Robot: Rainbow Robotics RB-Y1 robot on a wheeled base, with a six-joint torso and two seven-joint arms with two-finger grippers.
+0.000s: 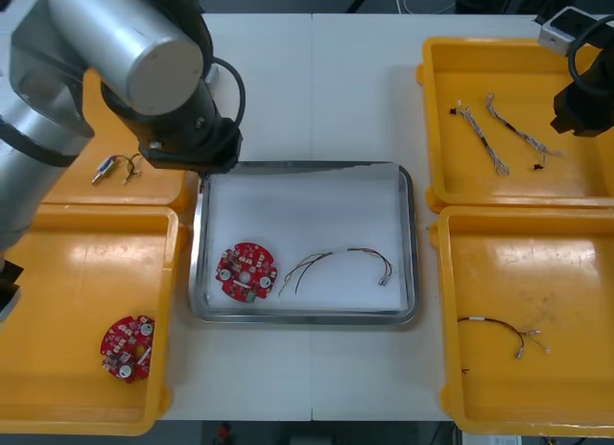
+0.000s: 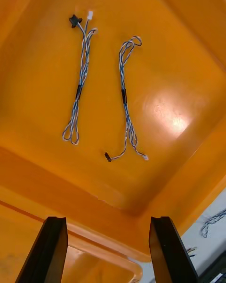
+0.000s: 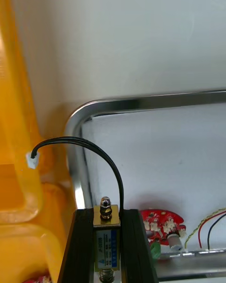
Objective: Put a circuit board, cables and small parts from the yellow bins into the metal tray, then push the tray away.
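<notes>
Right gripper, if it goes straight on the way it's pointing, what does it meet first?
Likely the floor of the yellow bin, beside one twisted blue and white cable; the right gripper is open, depth unclear.

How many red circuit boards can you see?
2. One circuit board lies in the metal tray, near its left end; the other board lies in the near-left yellow bin. The left arm covers part of the far-left yellow bin, so more may be hidden.
</notes>
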